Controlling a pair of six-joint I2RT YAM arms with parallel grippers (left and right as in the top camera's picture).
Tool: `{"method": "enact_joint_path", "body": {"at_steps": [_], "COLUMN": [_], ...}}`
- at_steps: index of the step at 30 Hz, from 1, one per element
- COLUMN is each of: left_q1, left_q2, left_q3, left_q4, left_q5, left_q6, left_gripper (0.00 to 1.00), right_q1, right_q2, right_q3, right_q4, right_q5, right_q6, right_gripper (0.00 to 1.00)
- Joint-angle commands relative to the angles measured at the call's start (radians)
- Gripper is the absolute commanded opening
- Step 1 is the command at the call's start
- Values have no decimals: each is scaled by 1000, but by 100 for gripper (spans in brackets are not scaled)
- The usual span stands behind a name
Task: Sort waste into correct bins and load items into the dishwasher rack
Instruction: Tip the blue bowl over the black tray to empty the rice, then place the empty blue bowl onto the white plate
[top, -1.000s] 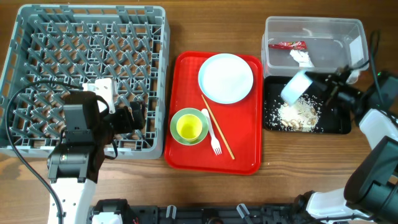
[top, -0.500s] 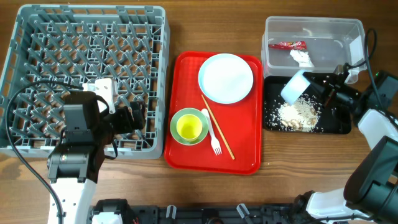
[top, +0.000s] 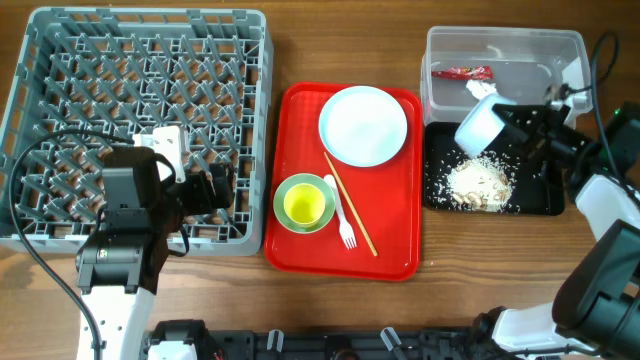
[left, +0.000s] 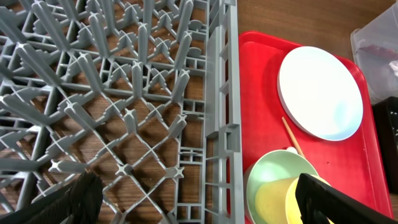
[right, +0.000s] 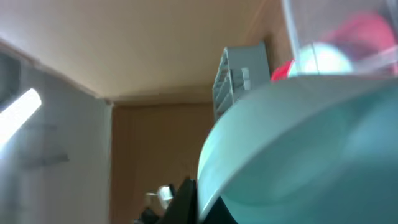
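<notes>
Left gripper (left: 205, 198) splayed open, empty, over 1 dishwasher rack (top: 140, 40) at 9 o'clock

1 red tray (top: 395, 250) centre: 1 plate (top: 363, 125) at its 1 o'clock, 1 green bowl (top: 285, 195) with 1 yellow cup (top: 307, 205) inside at 7, 1 fork (top: 340, 205), chopsticks (top: 366, 237) look like 1 pair

1 clear tub (top: 500, 35) at 2 o'clock: 1 wrapper (top: 462, 72), 1 tissue (top: 483, 90)

Change: right gripper (top: 510, 125), clenched on 1 pale blue bowl (top: 478, 122), lifted it toward 12, off 1 crumb heap (top: 480, 185) in 1 black tray (top: 540, 200); dump looks done, bowl likely rack-bound
</notes>
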Motion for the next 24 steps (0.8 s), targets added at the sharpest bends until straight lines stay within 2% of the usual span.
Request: {"method": "enact_joint_path", "body": {"at_steps": [1, 5, 9, 15, 24], "left_q1": [3, 3, 3, 3, 3], "left_q2": [0, 0, 0, 0, 0], "left_q3": [16, 16, 16, 16, 16], "left_q4": [3, 3, 6, 7, 6], "left_q5": [16, 16, 16, 16, 16], "left_q6": [-6, -6, -6, -6, -6], "left_gripper": [100, 100, 100, 100, 100], "right_q1": [9, 23, 58, 160, 297], "right_q2": [-3, -3, -3, -14, -124], "right_q3": [2, 2, 2, 21, 105], "right_q4": [-52, -218, -348, -313, -293], "right_q5": [-5, 61, 171, 209, 285], "right_q6": [35, 18, -58, -150, -149], "right_gripper": [4, 4, 4, 5, 5]}}
